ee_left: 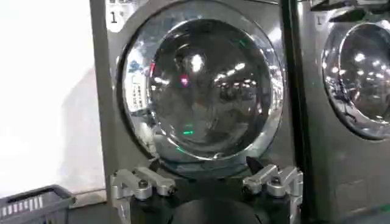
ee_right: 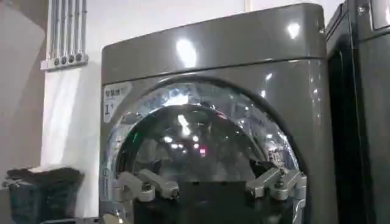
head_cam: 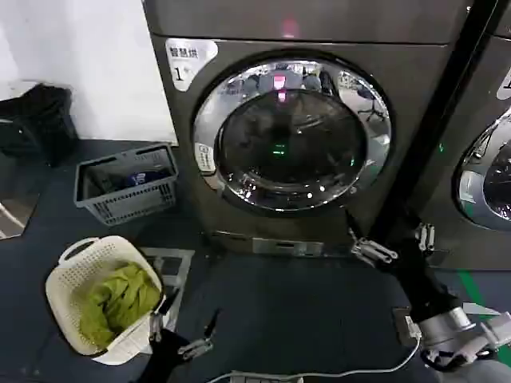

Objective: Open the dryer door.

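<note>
Dryer (head_cam: 415,88), dark grey-brown, white "1" label (head_cam: 185,62) at its upper corner, fills the back of the head view. Dryer door (head_cam: 292,132) sits closed in the front panel, chrome rim flush all round, dark glass in the middle; the rim nearly reaches the dryer's side edges.

Right gripper (head_cam: 391,244) is raised just below the door's lower rim, on the side toward the neighbouring machine (head_cam: 487,159), fingers spread wide, holding nothing, not touching the door. In the right wrist view its fingers (ee_right: 146,185) frame the lower door (ee_right: 201,146).

Left gripper (head_cam: 182,331) hangs low, well below the dryer, fingers wide apart, empty. Left wrist view shows its fingers (ee_left: 143,182) under the door (ee_left: 201,85).

Dark floor (head_cam: 287,303) in front of the dryer is bare between the two grippers. Left of the dryer: grey crate (head_cam: 128,183) near the wall, white laundry basket (head_cam: 68,275) with green cloth (head_cam: 120,299) closer, just beside the left gripper. A narrow dark gap (head_cam: 447,104) separates the dryer from the neighbouring machine.
</note>
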Action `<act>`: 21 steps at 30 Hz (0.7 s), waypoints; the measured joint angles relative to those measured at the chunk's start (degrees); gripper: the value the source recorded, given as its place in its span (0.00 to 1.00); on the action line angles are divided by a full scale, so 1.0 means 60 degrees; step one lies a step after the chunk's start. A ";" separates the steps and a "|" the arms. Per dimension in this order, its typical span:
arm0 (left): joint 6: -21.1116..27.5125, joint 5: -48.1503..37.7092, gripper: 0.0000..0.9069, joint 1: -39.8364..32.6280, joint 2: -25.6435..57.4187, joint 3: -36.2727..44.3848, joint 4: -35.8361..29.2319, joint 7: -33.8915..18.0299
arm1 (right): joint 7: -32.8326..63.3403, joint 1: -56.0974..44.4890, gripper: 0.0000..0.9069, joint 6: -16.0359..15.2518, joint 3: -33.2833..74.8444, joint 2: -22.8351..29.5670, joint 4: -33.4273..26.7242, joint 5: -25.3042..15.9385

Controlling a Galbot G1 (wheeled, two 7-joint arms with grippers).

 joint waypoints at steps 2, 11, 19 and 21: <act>0.0007 0.0028 1.00 -0.0010 -0.0007 0.0000 -0.0059 0.0006 | -0.0212 0.0361 1.00 -0.0138 -0.0099 -0.0264 -0.0338 0.0415; 0.0028 0.0104 1.00 0.0002 -0.0023 0.0038 -0.0009 0.0071 | -0.1597 0.2450 1.00 0.0388 -0.0955 -0.2006 -0.2857 0.1269; 0.0096 0.0048 1.00 -0.0024 -0.0117 0.0106 -0.0024 0.0090 | -0.2822 0.4828 1.00 0.0854 -0.2623 -0.2685 -0.5047 0.1231; 0.0061 0.0034 1.00 -0.0066 -0.0126 0.0108 0.0076 0.0097 | -0.2950 0.5446 1.00 0.0901 -0.3232 -0.2650 -0.5643 0.1052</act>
